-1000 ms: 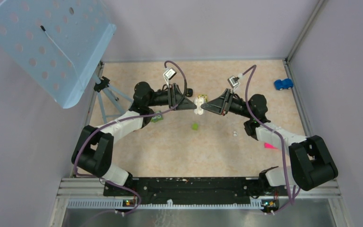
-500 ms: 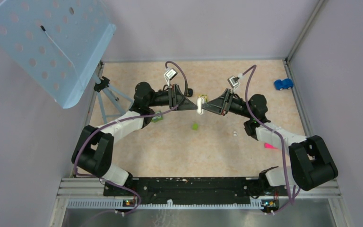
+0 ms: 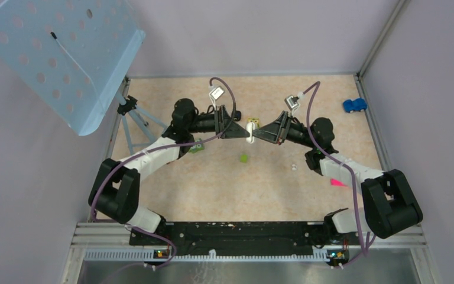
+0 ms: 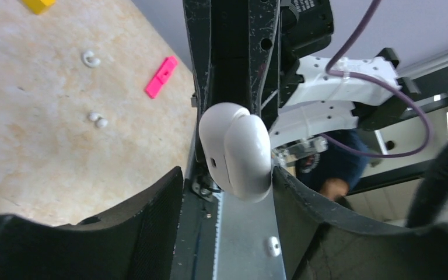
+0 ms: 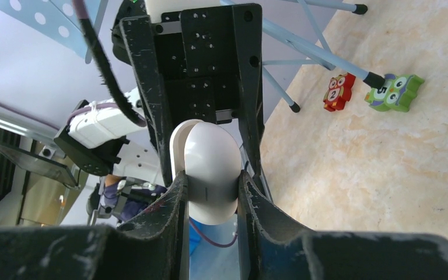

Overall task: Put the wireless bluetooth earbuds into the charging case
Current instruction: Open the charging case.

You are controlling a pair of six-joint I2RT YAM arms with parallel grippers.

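Note:
The white charging case point(image 3: 249, 134) hangs in mid-air between my two grippers above the middle of the table. My right gripper point(image 3: 255, 134) is shut on it; in the right wrist view its fingers point(image 5: 179, 192) press both sides of the case point(image 5: 210, 169). My left gripper point(image 3: 243, 133) is open, with its jaws either side of the case's other end point(image 4: 236, 149). One finger point(image 4: 286, 186) touches the case and the other stands apart. No black earbuds show in any view. Small white bits point(image 4: 97, 120) lie on the table, also in the top view point(image 3: 294, 167).
A green cube point(image 3: 243, 158), a green owl block point(image 3: 196, 147) and a yellow block point(image 3: 251, 123) lie near the grippers. A blue toy car point(image 3: 353, 105) sits far right and a pink piece point(image 3: 336, 182) near the right arm. A tripod point(image 3: 133, 115) holds a blue perforated panel point(image 3: 65, 53) at left.
My left gripper has moved a little to the right and opened slightly wider. The case now shows narrower, edge-on, in the top view. The right arm has hardly moved.

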